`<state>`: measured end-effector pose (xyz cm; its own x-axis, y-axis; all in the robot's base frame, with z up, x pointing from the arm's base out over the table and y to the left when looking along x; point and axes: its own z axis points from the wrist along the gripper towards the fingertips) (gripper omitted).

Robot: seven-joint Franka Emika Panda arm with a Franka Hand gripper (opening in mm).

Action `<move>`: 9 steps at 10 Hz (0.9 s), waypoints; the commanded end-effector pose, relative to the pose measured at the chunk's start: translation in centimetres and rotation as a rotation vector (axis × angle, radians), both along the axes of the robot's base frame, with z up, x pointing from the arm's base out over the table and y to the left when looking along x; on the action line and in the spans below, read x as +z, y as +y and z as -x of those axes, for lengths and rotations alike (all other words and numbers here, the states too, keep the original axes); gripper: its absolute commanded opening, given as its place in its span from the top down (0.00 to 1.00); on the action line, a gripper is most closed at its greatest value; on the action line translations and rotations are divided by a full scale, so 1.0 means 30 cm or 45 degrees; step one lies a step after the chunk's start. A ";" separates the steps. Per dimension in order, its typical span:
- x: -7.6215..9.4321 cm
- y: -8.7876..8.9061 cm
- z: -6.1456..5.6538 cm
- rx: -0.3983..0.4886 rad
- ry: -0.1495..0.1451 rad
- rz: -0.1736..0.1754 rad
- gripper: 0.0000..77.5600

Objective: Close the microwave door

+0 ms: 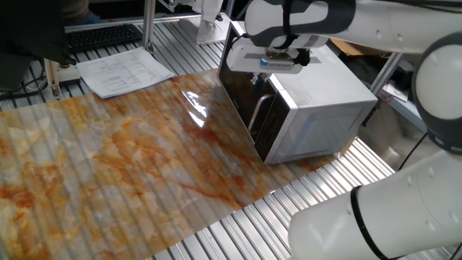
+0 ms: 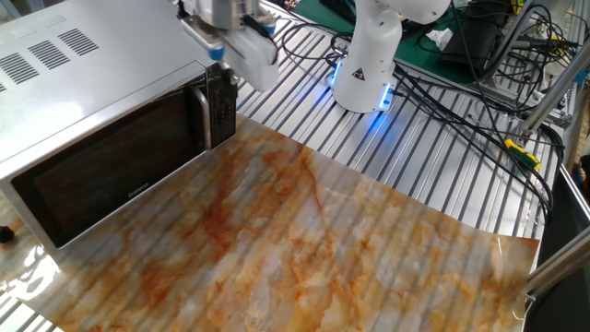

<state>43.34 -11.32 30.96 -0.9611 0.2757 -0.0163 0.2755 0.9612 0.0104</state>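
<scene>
The microwave [image 1: 321,97] is a silver-grey box with vent slots on top [image 2: 55,55]. The microwave door [image 1: 242,87] is dark glass and lies flush against the oven front, and it also shows in the other fixed view [image 2: 111,161]. Its silver bar handle [image 1: 258,112] [image 2: 198,118] stands upright beside the control panel. My gripper [image 1: 261,74] hangs just above the top front corner by the handle, out in front of the door, touching nothing. In the other fixed view, the gripper [image 2: 226,74] is in plain sight, but its fingers' gap does not show.
A marbled orange-and-white mat [image 1: 123,166] covers the table in front of the microwave. Papers [image 1: 123,72] and a keyboard [image 1: 101,36] lie at the back. The robot base [image 2: 369,55] and loose cables [image 2: 461,101] sit on the slatted table.
</scene>
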 end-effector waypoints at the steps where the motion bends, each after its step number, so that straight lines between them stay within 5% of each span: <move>1: 0.030 0.026 0.023 0.059 -0.004 -0.003 1.00; 9: 0.044 0.032 0.041 0.181 -0.043 0.005 1.00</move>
